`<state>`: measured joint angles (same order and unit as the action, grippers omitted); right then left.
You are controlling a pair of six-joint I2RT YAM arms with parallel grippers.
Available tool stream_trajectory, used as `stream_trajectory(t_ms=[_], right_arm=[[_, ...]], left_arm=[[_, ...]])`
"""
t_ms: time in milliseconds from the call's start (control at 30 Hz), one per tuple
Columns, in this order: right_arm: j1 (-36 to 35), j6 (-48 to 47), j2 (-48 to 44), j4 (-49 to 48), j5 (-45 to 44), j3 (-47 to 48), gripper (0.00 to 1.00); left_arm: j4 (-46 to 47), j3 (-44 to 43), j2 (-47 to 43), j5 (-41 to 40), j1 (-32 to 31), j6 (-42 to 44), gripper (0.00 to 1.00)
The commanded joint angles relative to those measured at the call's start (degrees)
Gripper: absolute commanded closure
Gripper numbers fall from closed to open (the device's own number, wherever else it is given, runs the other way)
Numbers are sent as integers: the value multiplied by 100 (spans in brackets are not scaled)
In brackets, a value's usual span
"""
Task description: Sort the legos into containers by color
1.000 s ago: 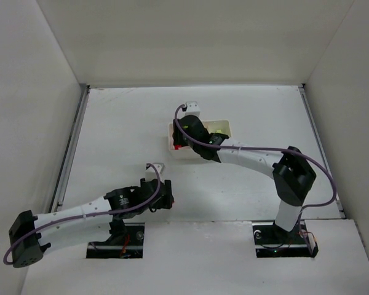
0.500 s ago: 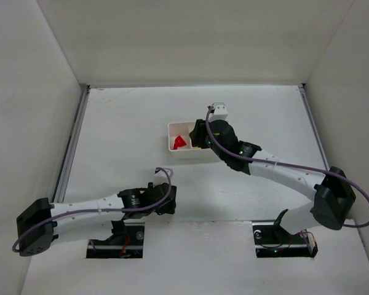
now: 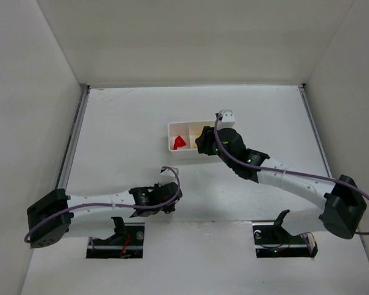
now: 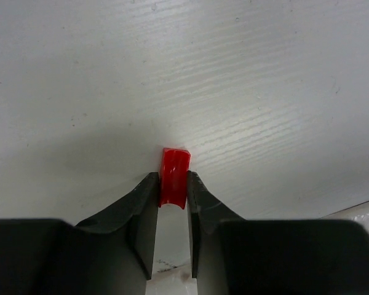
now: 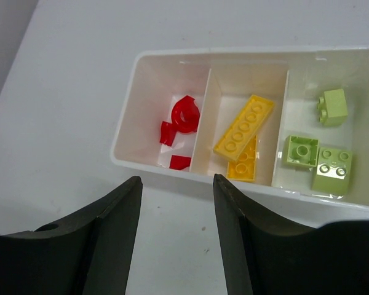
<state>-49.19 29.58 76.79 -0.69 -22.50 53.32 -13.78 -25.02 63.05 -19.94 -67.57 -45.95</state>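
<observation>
A small red lego [image 4: 174,173] lies on the white table, and my left gripper [image 4: 172,179] is shut on it, one finger against each side. From above, this gripper [image 3: 170,200] sits low near the table's front edge. The white containers tray [image 5: 246,56] holds red pieces [image 5: 183,117] in its left compartment, yellow plates [image 5: 244,128] in the middle one and light green bricks [image 5: 317,160] in the right one. My right gripper [image 5: 177,184] hovers open just in front of the tray with nothing between its fingers. From above, it [image 3: 204,144] covers the tray's middle.
The tray [image 3: 170,136] stands mid-table with the red pieces [image 3: 179,142] showing in it. White walls enclose the table on three sides, and a metal rail [image 3: 71,147] runs along the left edge. Both arm bases sit at the near edge.
My left gripper has closed on the red lego as that arm stretched out lower and to the right. My right gripper has moved from the tray's left end toward its middle.
</observation>
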Motion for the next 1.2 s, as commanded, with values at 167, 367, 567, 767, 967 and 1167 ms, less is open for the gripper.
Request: stream_trajectory(t_ms=[167,367,567,767,967,1167], right_arm=[[204,12,-876,-379,-26,-585,44],[239,284,-1754,-309,-70,-1428,44],[239,495,-2493,-63,-79,-2018,44],[178,627,-2906,-1,-61,-2449,44],[142,663,-3302,16,-26,-2660,44],[142,628,-3355,16,0,-2686,44]], left_arm=[[-424,-618,-766,-395,177,16,88],[619,-1391,-892,-651,1144,568,87],[2053,-2260,434,-449,2032,1184,86],[2187,-3307,1946,-27,2648,1466,78],[2081,-3405,2081,-395,2613,1502,53],[2143,-3028,1291,-774,2394,1598,49]])
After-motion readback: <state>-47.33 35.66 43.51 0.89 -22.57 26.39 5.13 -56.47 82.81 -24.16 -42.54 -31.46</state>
